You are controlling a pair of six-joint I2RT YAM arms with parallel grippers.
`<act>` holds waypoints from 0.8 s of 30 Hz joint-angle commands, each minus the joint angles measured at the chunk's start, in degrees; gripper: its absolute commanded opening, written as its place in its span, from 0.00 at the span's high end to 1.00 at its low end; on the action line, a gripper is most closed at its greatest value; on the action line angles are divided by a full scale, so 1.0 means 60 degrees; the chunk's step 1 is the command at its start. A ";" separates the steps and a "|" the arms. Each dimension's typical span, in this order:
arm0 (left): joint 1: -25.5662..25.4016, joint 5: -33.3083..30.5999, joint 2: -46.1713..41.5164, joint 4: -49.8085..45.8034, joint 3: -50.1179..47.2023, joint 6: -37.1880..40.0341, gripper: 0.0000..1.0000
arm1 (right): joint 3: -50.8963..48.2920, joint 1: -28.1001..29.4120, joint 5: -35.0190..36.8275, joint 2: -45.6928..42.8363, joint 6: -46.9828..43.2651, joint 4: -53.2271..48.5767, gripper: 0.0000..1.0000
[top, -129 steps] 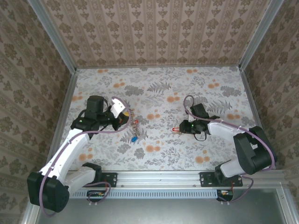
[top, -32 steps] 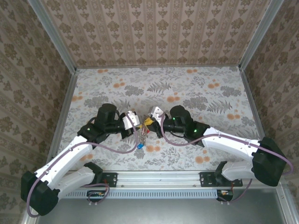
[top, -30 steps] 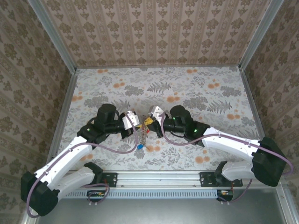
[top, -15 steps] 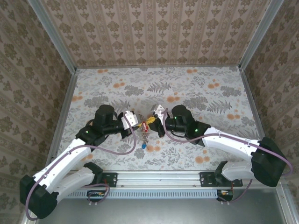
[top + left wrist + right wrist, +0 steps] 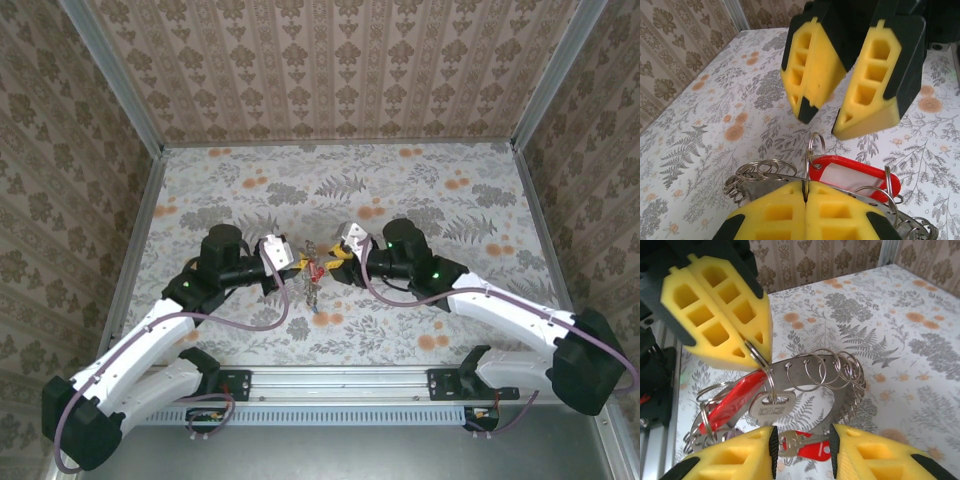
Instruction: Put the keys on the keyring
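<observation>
1. Left gripper (image 5: 805, 192) is clamped tight on a small split ring (image 5: 809, 150); right gripper (image 5: 802, 440) stands with jaws parted.
2. Keys (image 5: 771, 411) and keyring (image 5: 807, 386) are bunched between them, over the floral table (image 5: 430, 190), inside wallpapered walls (image 5: 330, 60).
3. The lower part of the bunch is hidden behind the yellow fingers (image 5: 725, 460).

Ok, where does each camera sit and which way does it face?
Top external: above and behind the bases, looking down at the table; both arms, left fingers and right fingers close together.
Left wrist: on left arm, facing the right fingers; own fingers below, shut on a small ring.
Right wrist: on right arm, facing the left fingers; own fingers below, open.
Both wrist views share the red key tag.
</observation>
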 commanded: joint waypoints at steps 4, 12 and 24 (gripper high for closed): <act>-0.0077 0.1088 -0.0057 0.0725 0.0012 -0.0279 1.00 | 0.0626 -0.0092 -0.1345 -0.0819 -0.3917 -0.1680 0.64; -0.0232 0.2010 0.0329 -0.0003 0.0497 0.0239 1.00 | 0.1503 -0.0037 -0.1719 -0.0364 -0.4874 -0.2358 0.70; -0.0392 0.2093 0.0390 0.0067 0.0563 0.0218 1.00 | 0.1884 0.0005 -0.2334 0.0065 -0.4918 -0.3200 0.69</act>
